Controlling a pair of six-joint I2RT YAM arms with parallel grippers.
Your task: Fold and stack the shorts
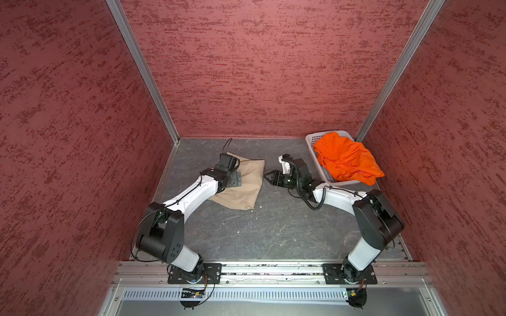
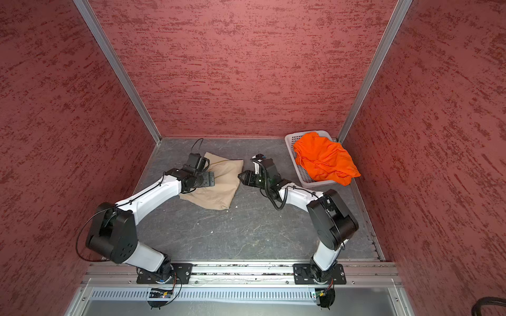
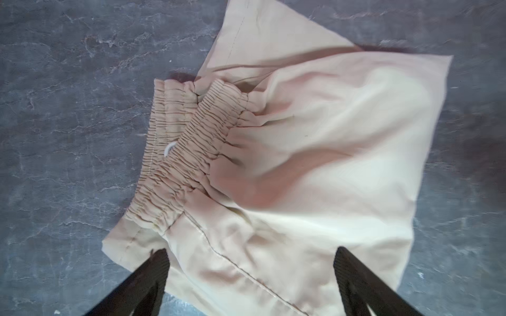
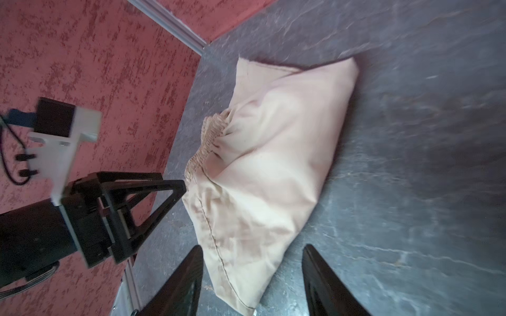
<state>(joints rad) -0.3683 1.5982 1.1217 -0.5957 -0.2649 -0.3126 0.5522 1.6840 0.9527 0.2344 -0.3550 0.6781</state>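
Observation:
The beige shorts lie folded on the grey table left of centre. Their gathered waistband faces the left side. My left gripper hovers over their left edge, wide open, with cloth below the fingers and none gripped. My right gripper is open at the right edge of the shorts; no cloth lies between its fingers. The orange shorts sit crumpled in the basket.
The white perforated basket stands at the back right corner, with orange cloth hanging over its near rim. Red textured walls close in the back and both sides. A metal rail runs along the front edge.

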